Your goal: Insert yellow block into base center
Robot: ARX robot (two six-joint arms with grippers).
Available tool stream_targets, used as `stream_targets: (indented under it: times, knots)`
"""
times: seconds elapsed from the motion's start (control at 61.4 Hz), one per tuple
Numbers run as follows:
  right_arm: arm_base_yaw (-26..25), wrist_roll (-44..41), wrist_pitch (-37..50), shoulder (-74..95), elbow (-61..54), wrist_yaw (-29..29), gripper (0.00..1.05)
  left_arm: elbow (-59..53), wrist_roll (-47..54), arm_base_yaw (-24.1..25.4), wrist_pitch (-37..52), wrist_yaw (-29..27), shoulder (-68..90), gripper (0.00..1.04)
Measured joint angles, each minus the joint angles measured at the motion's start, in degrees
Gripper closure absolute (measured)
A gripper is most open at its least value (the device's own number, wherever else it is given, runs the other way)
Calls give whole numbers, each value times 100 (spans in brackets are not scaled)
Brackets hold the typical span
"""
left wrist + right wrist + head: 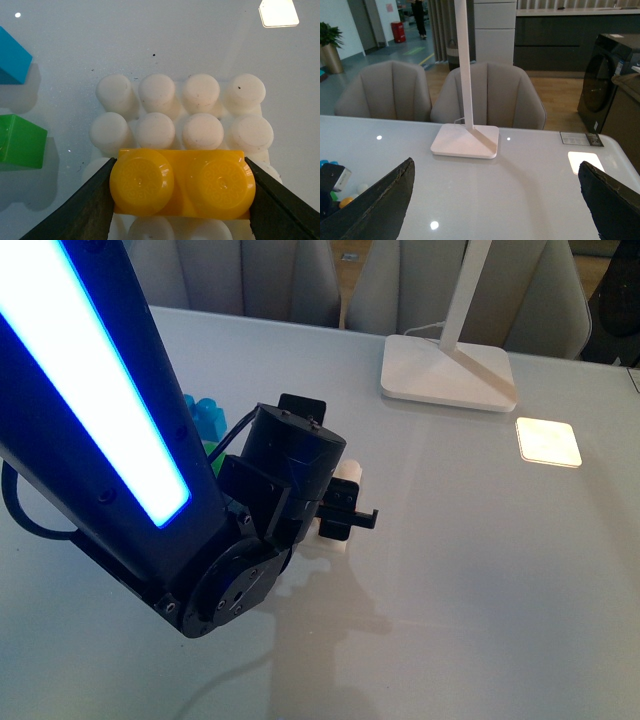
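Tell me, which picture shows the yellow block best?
The left wrist view: the yellow block is large in its lower middle, held in the left gripper over the base. The front view hides it behind the arm; the right wrist view shows a tiny yellow speck.

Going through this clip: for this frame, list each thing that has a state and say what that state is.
yellow block: held at both ends, over the base, studs up
left gripper: shut on yellow block
right gripper: open, empty
base: flat on table, far stud rows uncovered
green brick: on table, untouched
blue brick: on table, untouched
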Motion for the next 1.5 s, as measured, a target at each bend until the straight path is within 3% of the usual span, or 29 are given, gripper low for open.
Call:
stream_targets:
  times: [1.499]
  knots:
    - [0, 0, 0, 0, 0, 0, 9, 297, 413, 24, 275, 138, 407, 42]
